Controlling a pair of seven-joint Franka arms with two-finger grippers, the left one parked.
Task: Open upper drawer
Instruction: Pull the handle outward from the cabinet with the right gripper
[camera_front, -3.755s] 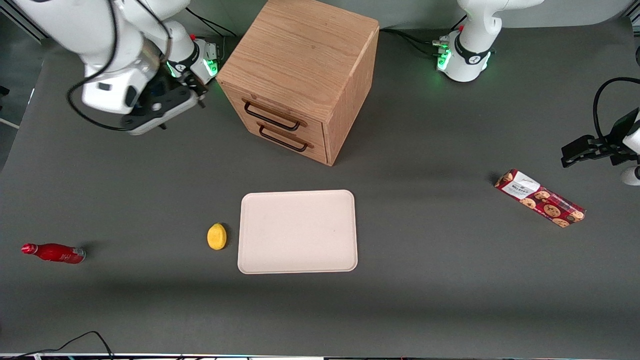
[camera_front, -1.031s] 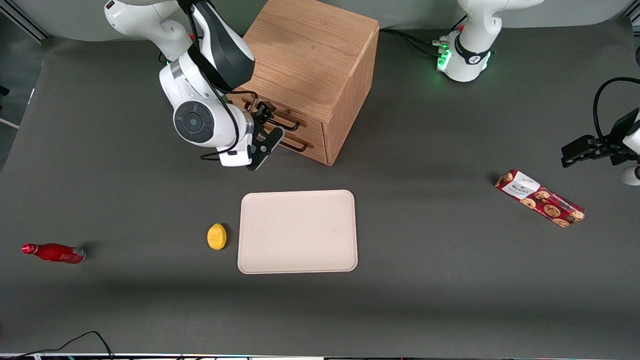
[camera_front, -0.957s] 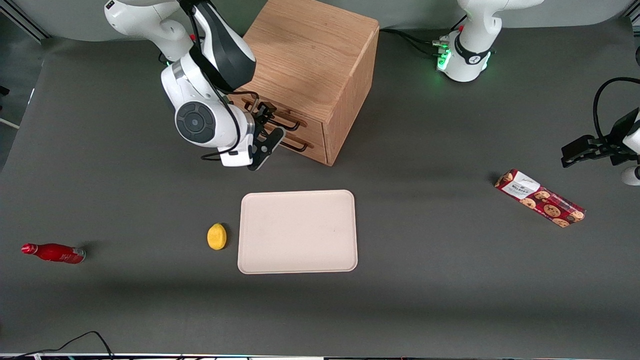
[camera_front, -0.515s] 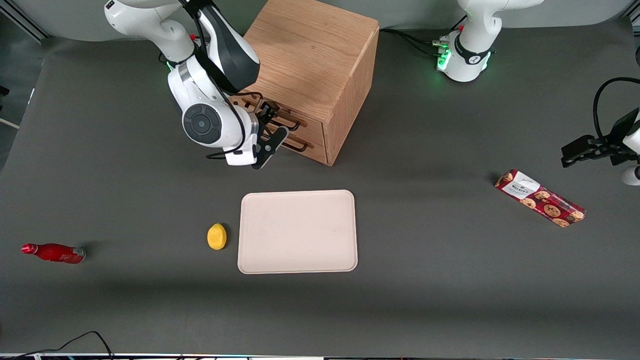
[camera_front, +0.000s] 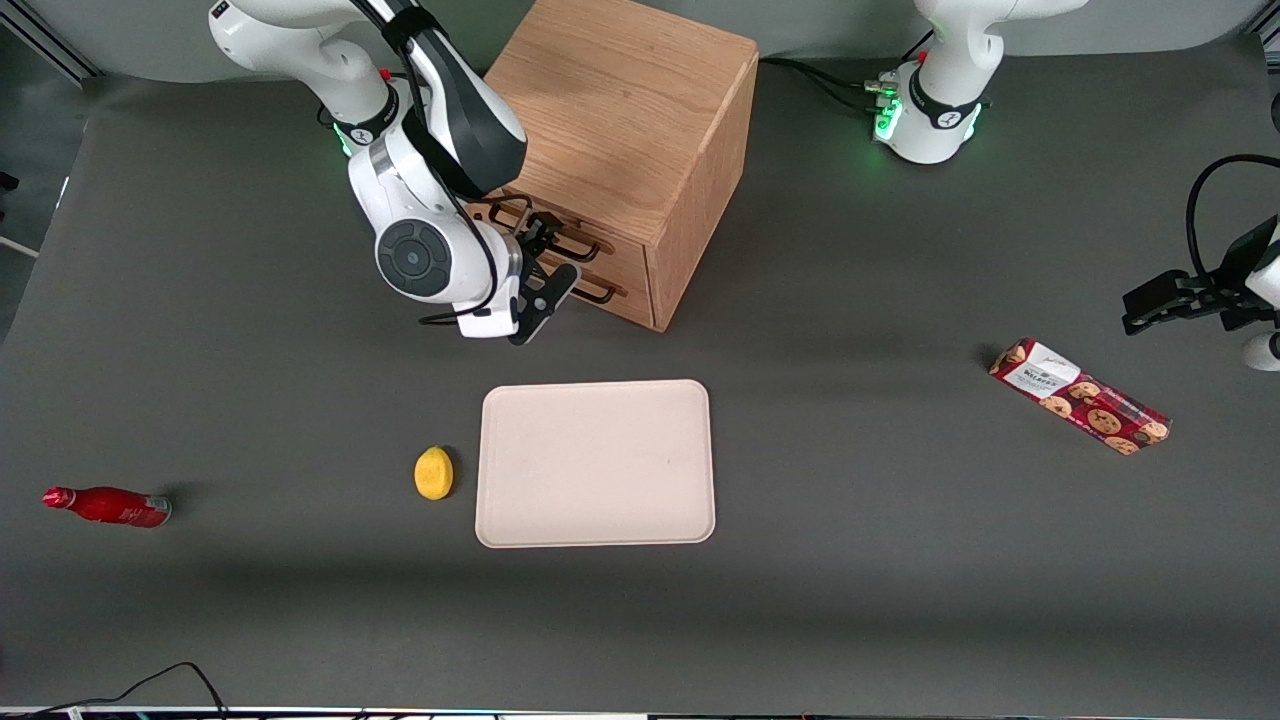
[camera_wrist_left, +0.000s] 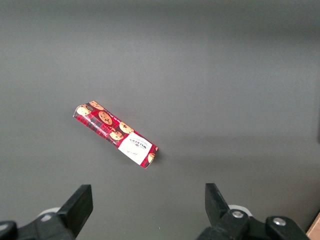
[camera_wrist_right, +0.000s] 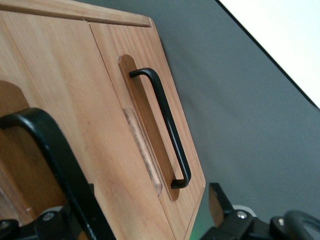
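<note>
A red bottle (camera_front: 105, 505) lay on its side toward the working arm's end of the table, well apart from the work; a yellow lemon (camera_front: 433, 472) sat just beside the pale tray (camera_front: 595, 462), at its nine o'clock. At about eleven o'clock from the tray, the gripper (camera_front: 555, 250) was turned side-on in front of the oak cabinet (camera_front: 610, 110). Its claw was spread wide, one finger above and one below the thin dark handle (camera_wrist_right: 55, 150) of the upper drawer (camera_front: 622, 255), probably so that closing would trap the bar. That drawer sat flush and shut, topmost in the cabinet face; the bottom drawer's handle (camera_wrist_right: 165, 125) hung free just below it. The pull had apparently not begun. A red cookie box (camera_front: 1080, 397) lay toward the parked arm's end, at three o'clock from the tray, uninvolved.
</note>
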